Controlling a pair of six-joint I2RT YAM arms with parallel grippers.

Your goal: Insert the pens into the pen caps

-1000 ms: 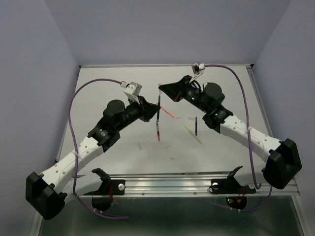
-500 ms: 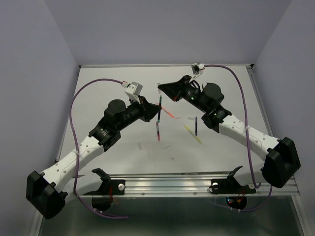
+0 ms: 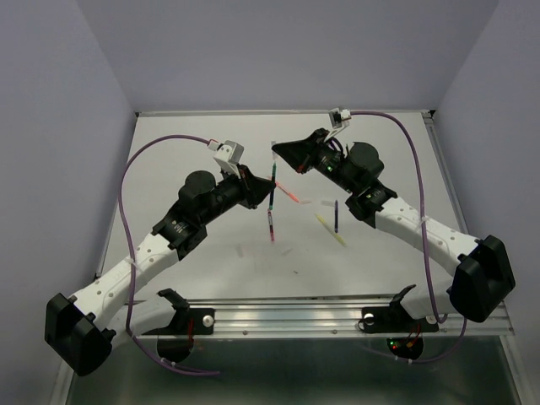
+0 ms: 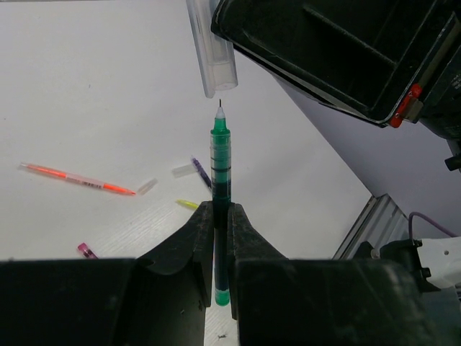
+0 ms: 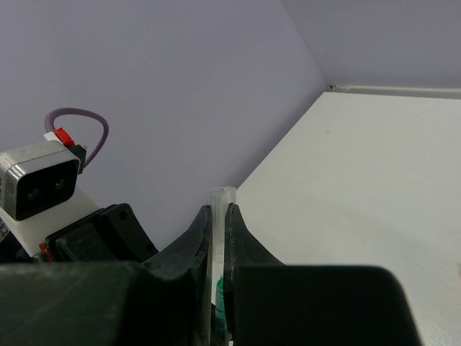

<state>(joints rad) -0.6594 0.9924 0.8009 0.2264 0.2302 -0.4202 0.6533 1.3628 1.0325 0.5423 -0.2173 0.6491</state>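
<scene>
Left gripper pinches the green pen around its middle, the tip pointing at the clear pen cap, which the right gripper clamps between its fingers. Tip and cap mouth sit just apart, seemingly a little off line. Down on the white table, right of the held pen, lie an orange-pink pen, a dark blue pen, a yellow pen and a loose cap.

The white surface carries an orange-pink pen, a yellow pen, a dark blue pen, a red pen and two pale caps.
</scene>
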